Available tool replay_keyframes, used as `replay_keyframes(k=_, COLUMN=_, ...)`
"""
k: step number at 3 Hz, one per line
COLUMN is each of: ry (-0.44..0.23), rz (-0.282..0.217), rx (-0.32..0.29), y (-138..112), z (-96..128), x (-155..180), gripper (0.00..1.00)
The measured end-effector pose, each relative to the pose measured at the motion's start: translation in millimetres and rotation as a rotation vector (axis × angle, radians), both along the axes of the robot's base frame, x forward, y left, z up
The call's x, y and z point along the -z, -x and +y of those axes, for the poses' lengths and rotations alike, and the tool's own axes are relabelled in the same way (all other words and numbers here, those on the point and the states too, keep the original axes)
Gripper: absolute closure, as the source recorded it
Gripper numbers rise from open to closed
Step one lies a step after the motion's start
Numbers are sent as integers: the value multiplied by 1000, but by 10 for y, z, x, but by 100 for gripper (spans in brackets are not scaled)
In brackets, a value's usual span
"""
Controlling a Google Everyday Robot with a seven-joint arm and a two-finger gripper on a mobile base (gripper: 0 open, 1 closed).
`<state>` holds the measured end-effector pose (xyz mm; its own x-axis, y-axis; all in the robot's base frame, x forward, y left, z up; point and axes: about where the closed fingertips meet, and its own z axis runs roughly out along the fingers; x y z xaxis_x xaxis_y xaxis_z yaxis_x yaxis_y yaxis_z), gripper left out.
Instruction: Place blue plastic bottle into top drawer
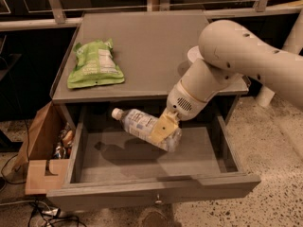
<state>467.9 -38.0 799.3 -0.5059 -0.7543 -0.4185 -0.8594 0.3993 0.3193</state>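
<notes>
The blue plastic bottle (pixel 138 122) is clear with a white cap and a white-bluish label. It lies tilted, cap up and to the left, held over the inside of the open top drawer (pixel 151 182). My gripper (pixel 163 130) is shut on the bottle's lower half, its tan fingers (pixel 160 128) wrapped over it. The white arm reaches down from the upper right, over the table's front edge. The drawer is grey, pulled fully out, with a small knob at front centre. The bottle's shadow falls on the drawer floor.
A green snack bag (pixel 94 64) lies on the grey table top (pixel 147 46) at the left. A white bowl (pixel 193 54) shows partly behind the arm. A brown cardboard box (pixel 43 148) with clutter stands on the floor left of the drawer.
</notes>
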Motion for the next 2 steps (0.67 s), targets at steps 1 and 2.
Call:
replay_keyframes(k=1, ry=0, rz=1, rx=0, y=3, z=2, x=11, gripper=100)
replay_keyframes(k=2, ry=-6, rz=46, rx=39, y=46, z=97, x=199, gripper=100)
